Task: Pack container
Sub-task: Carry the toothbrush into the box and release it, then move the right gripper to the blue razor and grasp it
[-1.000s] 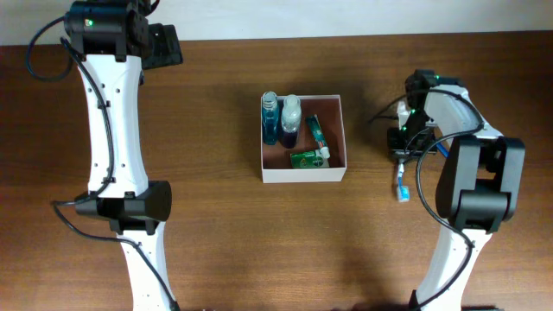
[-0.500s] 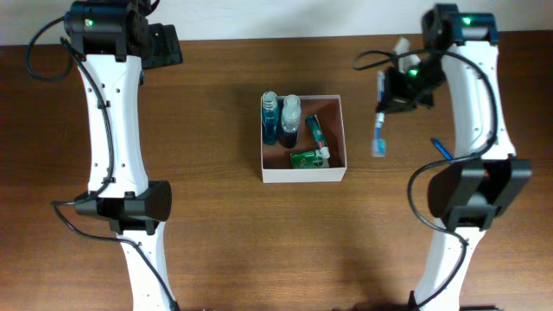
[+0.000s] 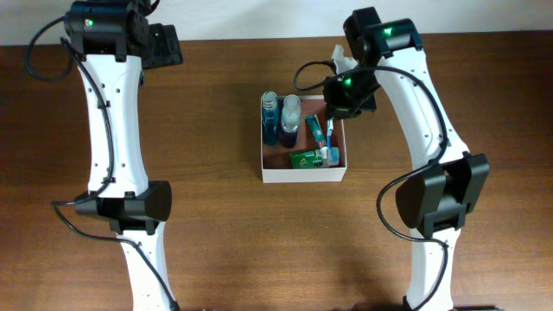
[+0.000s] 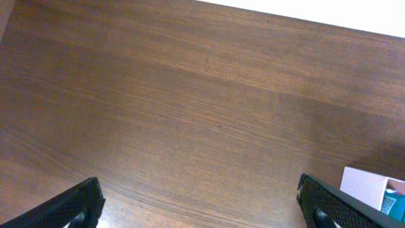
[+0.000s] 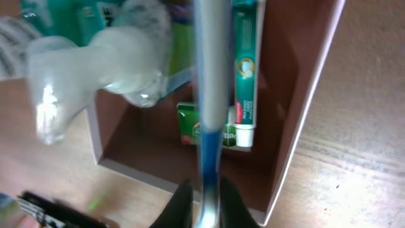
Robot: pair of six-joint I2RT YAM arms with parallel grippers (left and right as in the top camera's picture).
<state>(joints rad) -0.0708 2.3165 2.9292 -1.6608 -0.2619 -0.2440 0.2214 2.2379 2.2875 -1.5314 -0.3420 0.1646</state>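
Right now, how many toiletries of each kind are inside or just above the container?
Bottles: 2
Toothpaste tube: 1
Green packet: 1
Toothbrush, held in the right pincer: 1
Total: 5

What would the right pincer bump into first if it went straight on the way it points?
Probably the green packet lying in the container, touched first by the toothbrush that the right pincer holds; depth is unclear.

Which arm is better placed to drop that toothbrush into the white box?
Right. The right gripper is shut on the toothbrush, which hangs over the container. The left gripper is open and empty above bare table, off to the side.
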